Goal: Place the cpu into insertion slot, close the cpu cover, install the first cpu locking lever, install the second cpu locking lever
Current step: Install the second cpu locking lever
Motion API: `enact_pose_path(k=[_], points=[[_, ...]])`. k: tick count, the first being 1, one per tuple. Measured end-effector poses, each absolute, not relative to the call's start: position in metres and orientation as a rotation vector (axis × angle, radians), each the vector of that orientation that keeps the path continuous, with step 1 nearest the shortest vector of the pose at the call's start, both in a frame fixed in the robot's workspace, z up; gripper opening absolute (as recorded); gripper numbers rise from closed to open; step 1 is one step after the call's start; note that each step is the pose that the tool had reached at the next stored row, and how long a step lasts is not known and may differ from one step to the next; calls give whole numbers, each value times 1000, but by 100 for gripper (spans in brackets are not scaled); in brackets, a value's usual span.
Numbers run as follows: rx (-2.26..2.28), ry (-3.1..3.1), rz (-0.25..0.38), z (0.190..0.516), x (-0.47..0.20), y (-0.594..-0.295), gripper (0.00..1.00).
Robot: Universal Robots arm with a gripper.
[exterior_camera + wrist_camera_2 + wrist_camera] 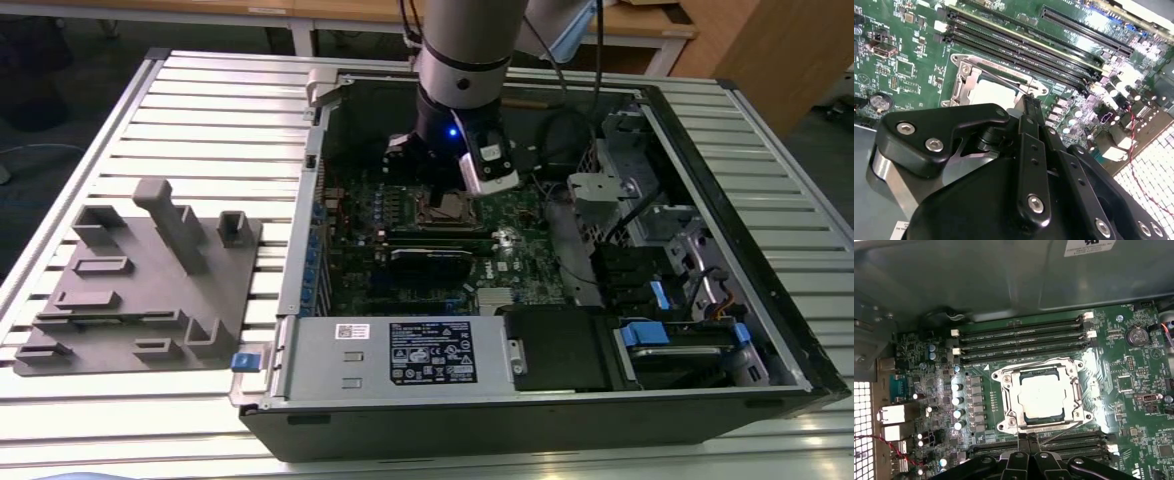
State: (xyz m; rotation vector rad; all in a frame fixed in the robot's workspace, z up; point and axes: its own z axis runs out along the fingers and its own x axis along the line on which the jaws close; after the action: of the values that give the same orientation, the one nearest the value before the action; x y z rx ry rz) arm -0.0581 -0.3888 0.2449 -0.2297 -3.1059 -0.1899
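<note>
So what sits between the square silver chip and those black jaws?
In the first wrist view, the silvery metal frame's edge lies between the chip and the jaws.

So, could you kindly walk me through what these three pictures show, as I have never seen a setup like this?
The exterior view looks down on an opened computer case lying on a slatted metal table. A robot arm reaches into it. The two other pictures come from cameras riding near the arm's wrist, so the black gripper juts into each.

Both wrist views look at the green motherboard. The cpu, a dull silver square, sits in its socket, with the cpu cover, a silvery frame, lying around it. The gripper tips are close together at the socket's edge and hold nothing. Beside the case, at the exterior view's left, is a grey fixture tray.
</note>
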Motion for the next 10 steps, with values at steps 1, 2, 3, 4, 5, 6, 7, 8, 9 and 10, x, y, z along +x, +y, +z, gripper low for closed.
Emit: enact_pose_path(k=[1,2,3,4,5,6,7,8,9,10], points=[[-230,-3106,-190,244,-58,-389,11],[-231,-3106,-190,243,-58,-390,11],[-231,-3106,-189,242,-58,-390,11],[-231,-3106,-189,242,-58,-390,11],[-232,-3106,-189,241,-58,-391,11],[-233,-3106,-189,240,-58,-392,11],[-234,-3106,-189,240,-58,-392,11],[-235,-3106,-188,239,-58,-392,11],[-235,-3106,-188,239,-59,-393,11],[-236,-3106,-187,238,-59,-393,11]])
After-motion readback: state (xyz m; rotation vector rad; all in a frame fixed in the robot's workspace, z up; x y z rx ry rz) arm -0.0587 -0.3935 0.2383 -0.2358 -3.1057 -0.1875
